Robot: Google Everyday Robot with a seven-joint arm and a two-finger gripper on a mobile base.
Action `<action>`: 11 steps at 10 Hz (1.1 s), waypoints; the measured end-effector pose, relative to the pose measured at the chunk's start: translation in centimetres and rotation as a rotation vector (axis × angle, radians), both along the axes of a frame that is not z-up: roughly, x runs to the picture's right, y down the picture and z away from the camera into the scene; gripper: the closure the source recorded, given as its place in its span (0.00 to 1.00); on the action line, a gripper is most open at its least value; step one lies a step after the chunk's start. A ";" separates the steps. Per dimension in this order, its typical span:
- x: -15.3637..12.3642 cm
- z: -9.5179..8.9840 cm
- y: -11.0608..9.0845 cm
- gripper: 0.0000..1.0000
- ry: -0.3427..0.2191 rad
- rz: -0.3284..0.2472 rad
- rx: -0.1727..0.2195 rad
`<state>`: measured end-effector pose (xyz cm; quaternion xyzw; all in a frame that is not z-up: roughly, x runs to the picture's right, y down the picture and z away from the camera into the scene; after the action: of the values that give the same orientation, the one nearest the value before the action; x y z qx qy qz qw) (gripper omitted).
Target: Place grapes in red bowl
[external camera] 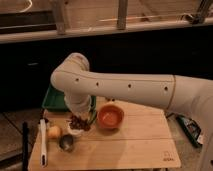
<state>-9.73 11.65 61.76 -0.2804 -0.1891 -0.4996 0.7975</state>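
dim light, gripper (pixel 83 115) dark over grapes (pixel 77 123)

Dim light. Wooden table (pixel 135 147), dark wall (pixel 150 55) behind, window posts (pixel 122 14) above, grey floor (pixel 11 127) left.

Dark red-purple grapes (pixel 78 122), gripper (pixel 81 116) at them by left edge of pale wood worktop (pixel 130 145); red bowl (pixel 110 118) orange-red, lighter inside; green tray (pixel 52 100); white arm (pixel 125 90)

A: How many bowls on the table (pixel 145 145)?
B: One red bowl (pixel 110 118), mid-table. One bunch of grapes (pixel 78 121) just left of it, beside one white cup (pixel 75 131).
A: Any other fruit?
B: One yellow fruit (pixel 54 132), further left. One green tray (pixel 52 101) at the far edge.
A: Grippers?
B: One gripper (pixel 82 114), at the grapes, on one arm (pixel 125 89).
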 end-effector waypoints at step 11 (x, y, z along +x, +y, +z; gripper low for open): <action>10.3 6.8 -2.6 0.99 0.161 0.129 -0.015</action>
<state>0.56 9.10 68.55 -0.3127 -0.1461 -0.4215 0.8386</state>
